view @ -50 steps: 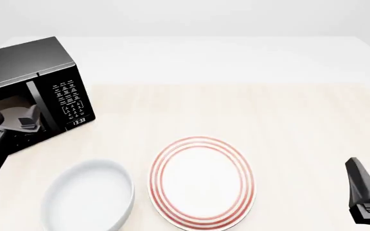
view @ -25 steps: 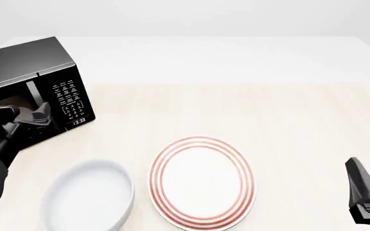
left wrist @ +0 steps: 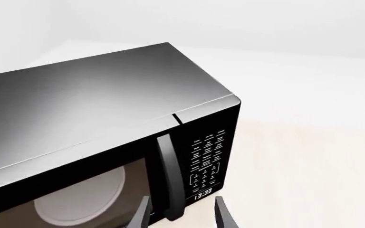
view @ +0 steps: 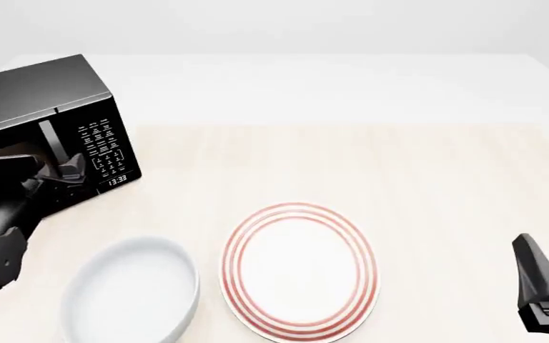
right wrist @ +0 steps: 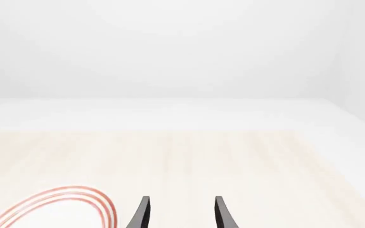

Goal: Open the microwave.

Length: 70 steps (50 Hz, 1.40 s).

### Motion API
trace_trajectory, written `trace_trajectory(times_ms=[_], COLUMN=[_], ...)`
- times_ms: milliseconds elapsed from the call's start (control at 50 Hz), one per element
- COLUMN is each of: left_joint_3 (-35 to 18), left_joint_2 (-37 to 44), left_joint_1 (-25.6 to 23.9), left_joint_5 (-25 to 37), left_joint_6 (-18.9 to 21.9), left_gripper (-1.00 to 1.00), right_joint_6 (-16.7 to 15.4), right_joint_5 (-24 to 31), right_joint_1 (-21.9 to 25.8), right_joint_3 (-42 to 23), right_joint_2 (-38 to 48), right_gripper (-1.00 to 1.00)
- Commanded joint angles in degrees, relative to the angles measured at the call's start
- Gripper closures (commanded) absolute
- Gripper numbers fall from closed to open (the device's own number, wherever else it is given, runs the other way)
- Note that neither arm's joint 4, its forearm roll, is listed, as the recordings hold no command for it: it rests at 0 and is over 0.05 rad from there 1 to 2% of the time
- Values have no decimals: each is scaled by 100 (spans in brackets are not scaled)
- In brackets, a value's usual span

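The black microwave [view: 36,96] stands at the table's far left, its door shut against the keypad panel. My left gripper [view: 53,171] is open, right in front of the door's vertical bar handle [view: 53,143]. In the left wrist view the handle [left wrist: 168,171] runs down between my two fingertips [left wrist: 222,216], with its lower end inside the open left gripper [left wrist: 181,217] and a gap on each side. A white turntable [left wrist: 81,197] shows through the dark window. My right gripper [view: 540,282] is open and empty at the near right, and it also shows in the right wrist view [right wrist: 181,214].
A white bowl [view: 131,289] sits near the front left, just right of my left arm. A white plate with red rings [view: 299,268] lies at the front centre, and its rim shows in the right wrist view [right wrist: 68,202]. Light wood tabletop [view: 427,186] stretches to the right.
My left gripper has moved up and to the right, closer to the microwave's door handle. The right arm has not moved.
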Motion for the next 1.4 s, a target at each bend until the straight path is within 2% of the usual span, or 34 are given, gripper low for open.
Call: trace_trajectory(times_ms=[20, 720, 1180, 1200, 1400], left_joint_3=[-204, -761, -885, -886, -843], left_joint_2=[356, 1182, 1325, 1334, 1295], left_joint_1=[4, 41, -7, -3, 10], left_joint_5=[-12, 90, 149, 137, 117], left_joint_6=[-23, -134, -201, -192, -165], left_gripper=[-100, -100, -100, 100, 100], right_joint_6=[0, 0, 0, 0, 1], right_joint_5=[0, 0, 0, 0, 0], right_joint_1=[-1, 1, -1, 1, -1], right_joint_3=[0, 0, 0, 0, 0], right_joint_2=[-1, 1, -1, -1, 1], right_gripper=[-100, -100, -100, -100, -100])
